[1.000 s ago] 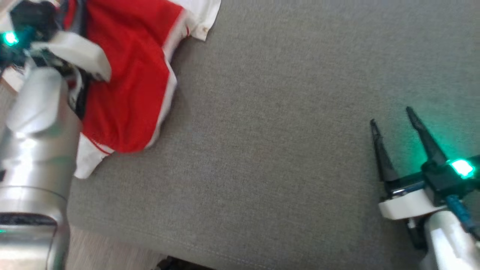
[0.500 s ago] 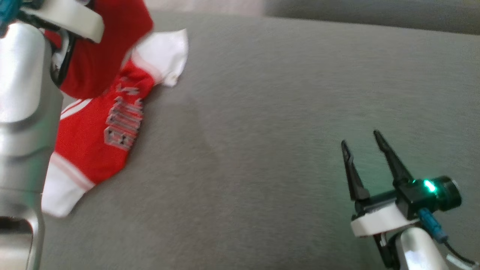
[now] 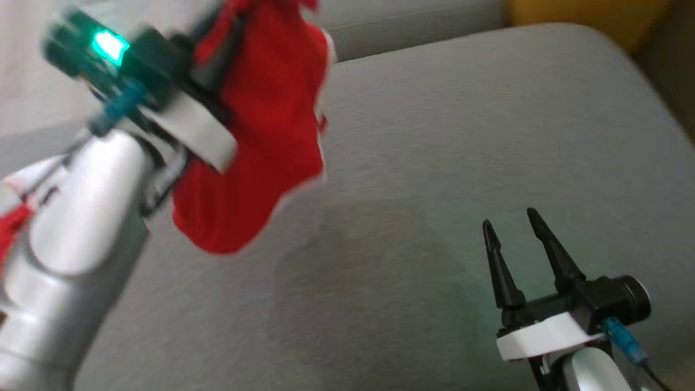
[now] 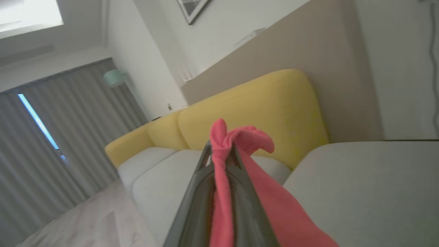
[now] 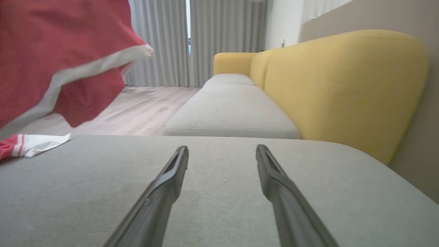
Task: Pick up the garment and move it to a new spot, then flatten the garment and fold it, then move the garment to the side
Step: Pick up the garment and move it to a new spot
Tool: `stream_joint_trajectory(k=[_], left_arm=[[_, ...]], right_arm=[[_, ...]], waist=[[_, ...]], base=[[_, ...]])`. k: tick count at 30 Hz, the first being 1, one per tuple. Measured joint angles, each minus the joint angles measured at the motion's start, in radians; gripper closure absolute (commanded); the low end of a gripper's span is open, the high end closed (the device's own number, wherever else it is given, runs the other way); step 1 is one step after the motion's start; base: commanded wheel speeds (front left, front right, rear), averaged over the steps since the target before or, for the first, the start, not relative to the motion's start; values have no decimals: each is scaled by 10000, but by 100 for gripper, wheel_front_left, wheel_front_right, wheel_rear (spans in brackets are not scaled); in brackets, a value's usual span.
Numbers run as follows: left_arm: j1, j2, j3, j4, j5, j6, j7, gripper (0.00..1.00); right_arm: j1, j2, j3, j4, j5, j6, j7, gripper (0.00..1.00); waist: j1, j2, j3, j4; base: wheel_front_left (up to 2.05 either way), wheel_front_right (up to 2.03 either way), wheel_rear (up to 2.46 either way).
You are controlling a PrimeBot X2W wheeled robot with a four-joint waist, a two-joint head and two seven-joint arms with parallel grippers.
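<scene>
In the left wrist view the left tool (image 4: 221, 152) is clamped on a bunch of the red garment (image 4: 264, 209) — a knot of cloth pokes out past the fingertips near the frame's centre, and the rest trails off to the lower right. The head view shows the garment hanging in the upper left of the frame, blurred, its white-trimmed edge on the right, with the bulk lifted above the grey cushion (image 3: 461, 136). In the right wrist view the red cloth fills the upper left, while a white, red-striped end lies on the cushion at the middle left edge.

The right tool (image 3: 509, 220) sits at the lower right of the head view — its two dark fingers spread apart, holding nothing, well apart from the garment. In its own wrist view the fingers rise from the bottom edge over bare cushion. Beyond them a yellow sofa back (image 5: 343, 85) stands at the right, grey curtains (image 5: 164, 41) at the top centre, and a wood floor (image 5: 137, 113) below those.
</scene>
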Motion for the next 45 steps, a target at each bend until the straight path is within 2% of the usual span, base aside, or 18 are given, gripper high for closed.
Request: stream_joint_trajectory(k=[4,8,12,17,18,21,22,25,29,33,42,45], left_arm=[[825,8,-539,-637,-376,0,374,100],[1290,-46,-1045,-500,-520,0,466,100],[1274,-222,-1664,301,-531,0,69,100],[714,-351,-2357,2094,-234,0,-1260,100],[287,-495,-2451,2882,-153,0,-1848,0],[-252,-867,-2387,3848,-90,71,-2846,0],[-252,-867,-2387,3848,-90,71,-2846,0],[-377,-1375,-2309,4341,-59,224,-3189,0],[-41,-1979,-1620,4130,-188,817,-3233,0],[1134,-2318,-853,3210,-236,1248,-3275,0],[4293,-2924,98,2449,-203,1348,-3273,0],[5057,-3030,675,1712,-12,1601,-3273,0]], right_arm=[[126,0,29,-35,186,0,0,0],[110,0,127,-90,405,0,0,0],[72,0,339,-199,669,0,0,0],[-411,10,602,-263,974,0,0,0],[-659,12,646,-303,1043,0,0,0],[-791,12,654,-299,1043,0,0,0],[-791,12,654,-299,1043,0,0,0],[-783,13,619,-228,1018,0,0,0],[-774,15,380,-109,859,0,0,0],[-726,15,215,88,662,0,0,0],[-79,17,-138,566,481,0,0,0],[190,21,-293,665,481,0,0,0]], waist=[[0,0,-89,-1093],[0,0,-1,-2016],[0,0,424,-2621],[4,0,1308,-2985],[4,0,1643,-3071],[5,0,2038,-3088],[5,0,2038,-3088],[4,0,2167,-2854],[4,0,2074,-2294],[1,0,1737,-1557],[0,0,638,316],[-1,0,226,885]], base=[[0,0,0],[0,0,0],[0,0,0],[0,0,0],[0,0,0],[0,0,0],[0,0,0],[0,0,0],[0,0,0],[0,0,0],[0,0,0],[0,0,0]])
